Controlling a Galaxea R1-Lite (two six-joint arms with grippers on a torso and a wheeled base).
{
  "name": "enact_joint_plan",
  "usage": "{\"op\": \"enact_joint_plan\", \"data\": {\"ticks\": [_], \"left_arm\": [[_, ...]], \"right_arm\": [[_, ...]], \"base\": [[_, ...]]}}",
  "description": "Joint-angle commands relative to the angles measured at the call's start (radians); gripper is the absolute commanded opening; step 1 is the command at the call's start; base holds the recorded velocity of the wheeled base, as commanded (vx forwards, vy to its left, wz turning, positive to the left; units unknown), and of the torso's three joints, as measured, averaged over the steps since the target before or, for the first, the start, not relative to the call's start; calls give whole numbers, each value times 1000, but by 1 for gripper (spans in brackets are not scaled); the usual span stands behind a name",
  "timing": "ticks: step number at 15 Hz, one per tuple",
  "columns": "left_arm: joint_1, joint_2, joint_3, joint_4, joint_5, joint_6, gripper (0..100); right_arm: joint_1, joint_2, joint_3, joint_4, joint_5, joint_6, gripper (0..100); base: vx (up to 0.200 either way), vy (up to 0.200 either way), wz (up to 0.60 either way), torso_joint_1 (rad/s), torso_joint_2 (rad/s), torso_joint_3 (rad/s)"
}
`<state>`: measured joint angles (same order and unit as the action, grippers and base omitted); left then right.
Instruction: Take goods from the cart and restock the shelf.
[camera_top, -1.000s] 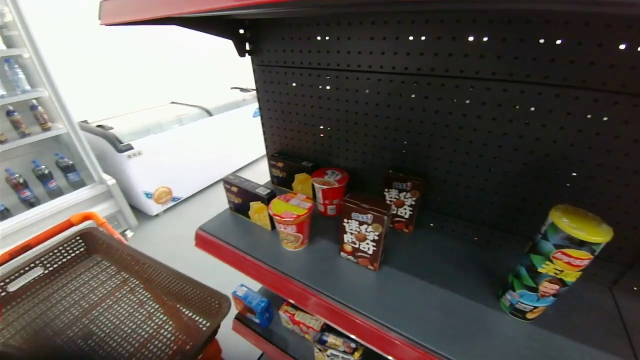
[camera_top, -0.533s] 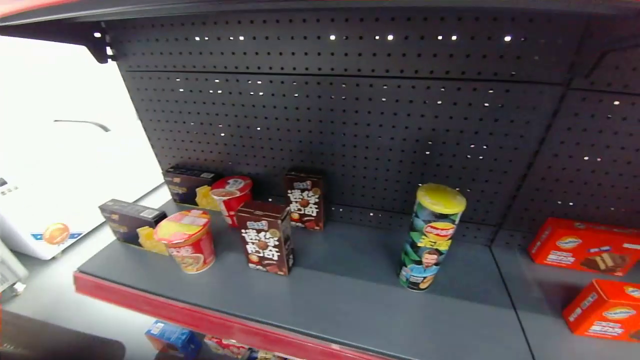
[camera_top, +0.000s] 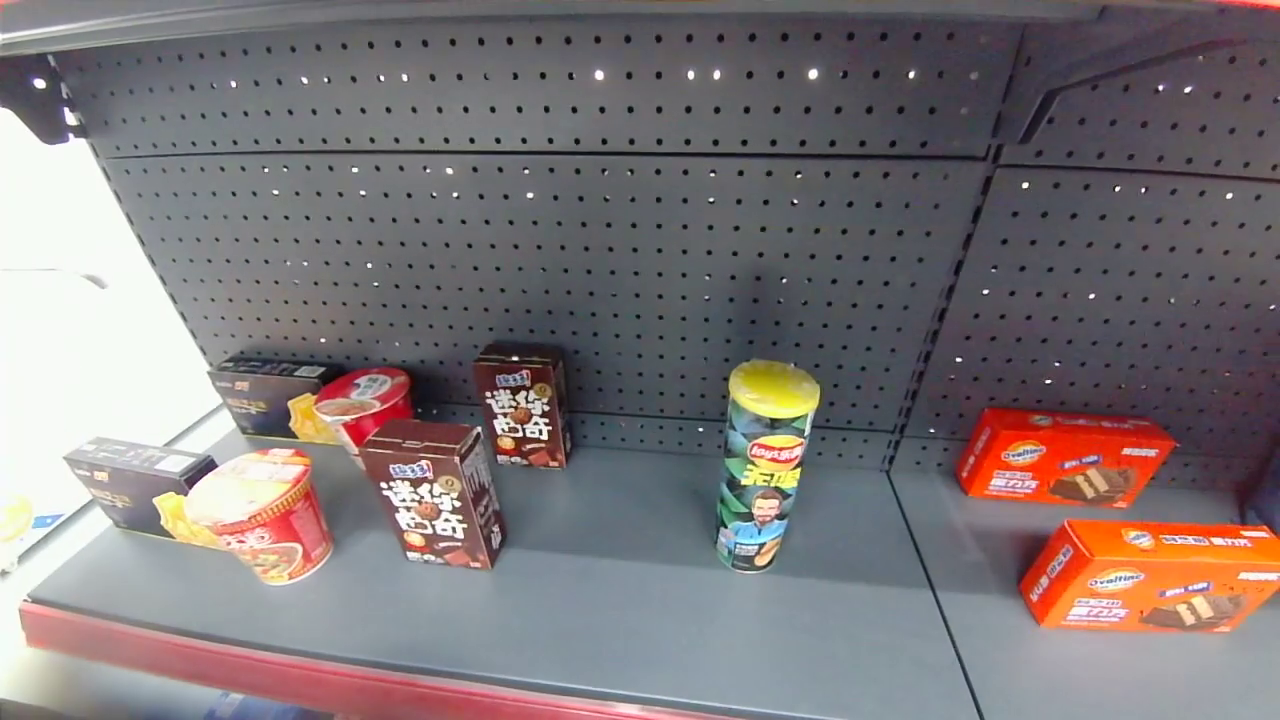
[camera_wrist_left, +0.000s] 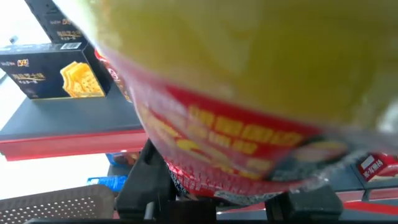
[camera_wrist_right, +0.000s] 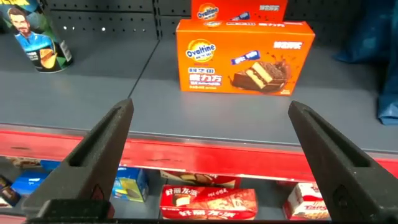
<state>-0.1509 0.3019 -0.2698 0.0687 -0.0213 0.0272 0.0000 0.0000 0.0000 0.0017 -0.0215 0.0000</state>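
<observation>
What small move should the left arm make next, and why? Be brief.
Probably lift the noodle cup in the left gripper toward the left end of the shelf: two similar cups stand there, so it likely belongs beside them.

Head camera faces the shelf (camera_top: 640, 620) from slightly above. Left wrist camera sits right against a noodle cup (camera_wrist_left: 249, 124). Right wrist camera, lower and nearer, shares the orange boxes (camera_wrist_right: 242, 56) and chip can (camera_wrist_right: 34, 34).
</observation>
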Motion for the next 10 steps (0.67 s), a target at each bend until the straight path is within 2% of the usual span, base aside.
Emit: {"op": "enact_joint_plan", "data": {"ticks": [1, 2, 4, 10], "left_arm": [[1, 3, 6, 0, 0, 0, 0], [1, 3, 6, 0, 1, 0, 0], [1, 5, 7, 0, 1, 0, 0], [1, 5, 7, 0, 1, 0, 0]], "right_arm": [[0, 2, 0, 0, 0, 0, 100], [0, 2, 0, 0, 0, 0, 100], [0, 2, 0, 0, 0, 0, 100], [0, 2, 0, 0, 0, 0, 100]], "base": [[0, 0, 0, 0, 0, 0], [0, 0, 0, 0, 0, 0], [0, 0, -600, -2, 2, 5], [0, 0, 0, 0, 0, 0]]}}
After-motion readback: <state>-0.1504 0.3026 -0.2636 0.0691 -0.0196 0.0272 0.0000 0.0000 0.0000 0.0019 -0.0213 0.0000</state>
